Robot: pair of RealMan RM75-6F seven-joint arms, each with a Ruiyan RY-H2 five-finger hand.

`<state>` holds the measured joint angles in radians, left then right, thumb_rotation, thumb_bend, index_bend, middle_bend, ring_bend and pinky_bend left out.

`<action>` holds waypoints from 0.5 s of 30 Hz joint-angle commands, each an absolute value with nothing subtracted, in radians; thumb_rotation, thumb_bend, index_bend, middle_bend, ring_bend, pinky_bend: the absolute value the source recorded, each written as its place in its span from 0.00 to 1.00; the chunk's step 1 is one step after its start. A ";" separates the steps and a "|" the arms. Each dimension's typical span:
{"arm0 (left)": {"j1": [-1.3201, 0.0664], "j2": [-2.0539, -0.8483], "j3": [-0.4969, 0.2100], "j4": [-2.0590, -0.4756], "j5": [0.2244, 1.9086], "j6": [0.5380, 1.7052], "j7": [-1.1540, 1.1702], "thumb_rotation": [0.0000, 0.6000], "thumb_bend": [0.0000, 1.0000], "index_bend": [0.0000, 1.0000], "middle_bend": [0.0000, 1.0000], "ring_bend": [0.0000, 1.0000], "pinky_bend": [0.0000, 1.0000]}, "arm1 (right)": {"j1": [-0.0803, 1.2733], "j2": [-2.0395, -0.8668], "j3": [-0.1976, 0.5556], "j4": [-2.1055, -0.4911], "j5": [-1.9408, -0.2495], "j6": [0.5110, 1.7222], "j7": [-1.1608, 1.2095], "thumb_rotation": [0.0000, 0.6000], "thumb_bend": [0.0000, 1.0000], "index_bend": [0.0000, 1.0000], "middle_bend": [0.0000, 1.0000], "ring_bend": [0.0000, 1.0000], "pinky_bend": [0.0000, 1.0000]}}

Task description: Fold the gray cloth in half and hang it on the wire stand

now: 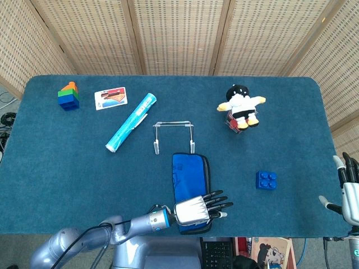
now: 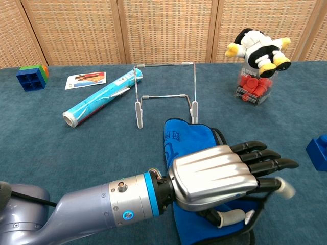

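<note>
Your left hand has a shiny ribbed silver back, black fingers with whitish tips, then a blue ring and a grey forearm with a small blue light. Right hand looks pale grey, dark-tipped.

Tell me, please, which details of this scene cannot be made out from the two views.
- Part of the cloth: covered by the left robot hand in both views, so any grip is unclear.
- Right robot hand: cut off by the head view's right edge, absent from the chest view.
- Card: its print is too small.
- Blue brick: cropped in the chest view.
</note>
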<state>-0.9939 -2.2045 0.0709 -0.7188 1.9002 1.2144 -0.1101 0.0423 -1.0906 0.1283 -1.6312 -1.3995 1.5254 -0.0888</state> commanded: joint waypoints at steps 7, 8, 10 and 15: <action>-0.986 -2.213 0.042 -0.711 1.871 1.260 -0.136 1.00 0.19 0.00 0.00 0.00 0.00 | 0.041 -1.090 0.131 -1.636 -1.390 1.524 -0.092 1.00 0.00 0.00 0.00 0.00 0.00; -0.986 -2.213 0.037 -0.713 1.866 1.262 -0.136 1.00 0.19 0.00 0.00 0.00 0.00 | 0.041 -1.090 0.130 -1.637 -1.390 1.523 -0.091 1.00 0.00 0.00 0.00 0.00 0.00; -0.986 -2.210 0.027 -0.717 1.858 1.267 -0.136 1.00 0.19 0.00 0.00 0.00 0.00 | 0.041 -1.090 0.130 -1.638 -1.390 1.523 -0.091 1.00 0.00 0.00 0.00 0.00 0.00; -0.977 -2.169 -0.031 -0.757 1.803 1.276 -0.123 1.00 0.21 0.00 0.00 0.00 0.00 | 0.040 -1.090 0.129 -1.641 -1.391 1.522 -0.093 1.00 0.00 0.00 0.00 0.00 0.00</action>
<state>-0.9825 -2.1900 -0.0086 -0.7388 1.8267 1.2738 -0.1308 0.0404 -1.0897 0.1288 -1.6408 -1.3909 1.5224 -0.0934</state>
